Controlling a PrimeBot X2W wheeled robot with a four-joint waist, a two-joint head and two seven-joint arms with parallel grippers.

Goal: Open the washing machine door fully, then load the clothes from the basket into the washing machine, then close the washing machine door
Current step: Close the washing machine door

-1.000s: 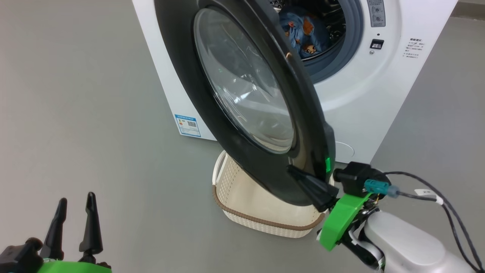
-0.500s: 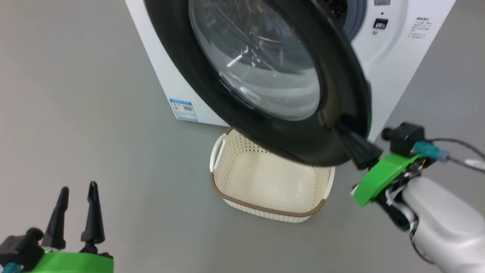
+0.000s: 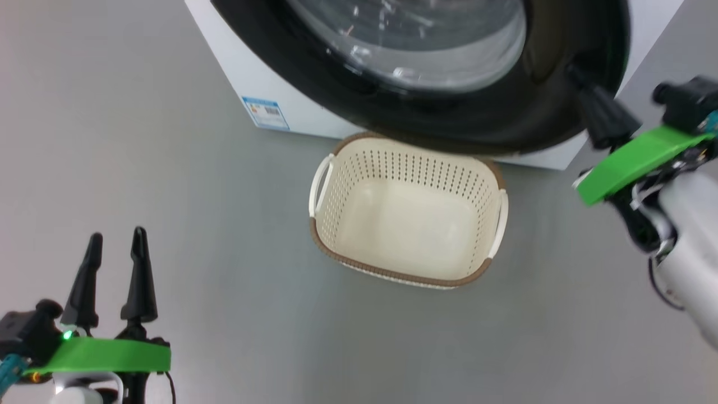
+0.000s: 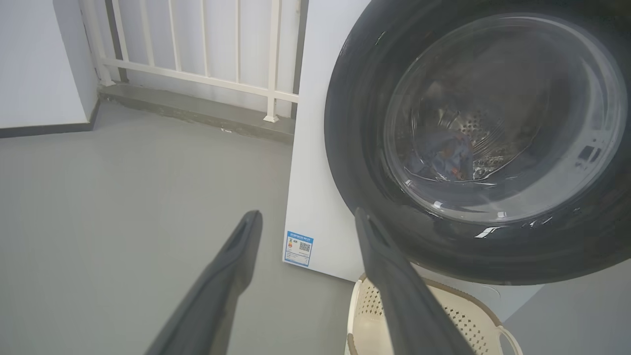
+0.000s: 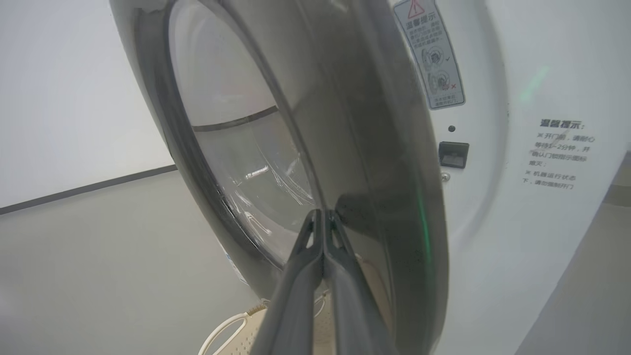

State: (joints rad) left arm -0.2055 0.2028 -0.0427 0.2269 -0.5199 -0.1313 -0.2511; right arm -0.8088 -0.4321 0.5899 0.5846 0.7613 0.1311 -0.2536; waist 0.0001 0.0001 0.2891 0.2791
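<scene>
While basket [image 3: 415, 168] sits empty, clothes [image 4: 446, 154] lie in drum [image 4: 475, 123]; left jaws apart, right jaws closed.

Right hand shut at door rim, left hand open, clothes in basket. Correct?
No: the basket is empty (head view); the clothes lie inside the washing machine, seen through its door in the left wrist view. Rest holds: right hand shut, left hand open.

Head above; only right wrist near door [image 3: 449, 120]

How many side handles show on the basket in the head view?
2: the left handle and the right handle, at opposite ends of the basket. No more seem hidden.
</scene>
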